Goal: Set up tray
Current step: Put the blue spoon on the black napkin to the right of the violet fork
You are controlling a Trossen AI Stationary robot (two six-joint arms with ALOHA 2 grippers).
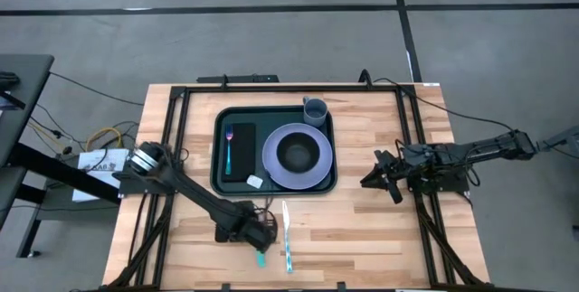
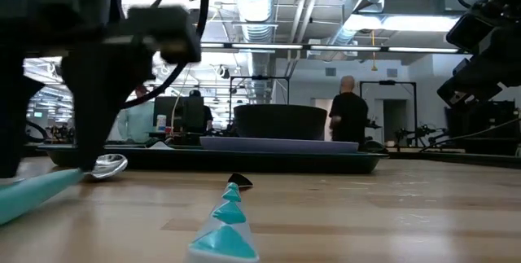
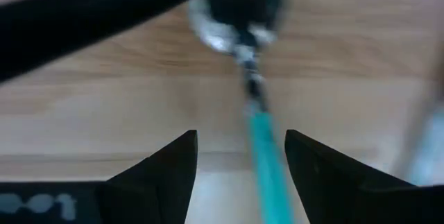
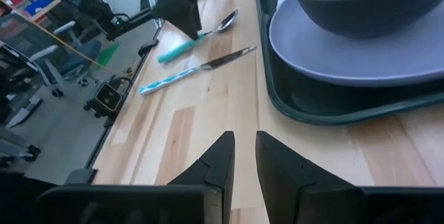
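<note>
Left gripper (image 3: 239, 156) open astride teal-handled spoon (image 3: 260, 148) — no legible writing

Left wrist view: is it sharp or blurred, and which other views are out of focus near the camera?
Left wrist view: blurred throughout; the spoon with its teal handle is soft, between the open left gripper fingers. Low view: the near teal knife is out of focus, the tray sharper. High view: evenly lit, sharp.

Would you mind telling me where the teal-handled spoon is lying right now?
In the high view, the spoon lies on the bare table in front of the tray, under the open left gripper and just left of the teal-handled knife.
</note>
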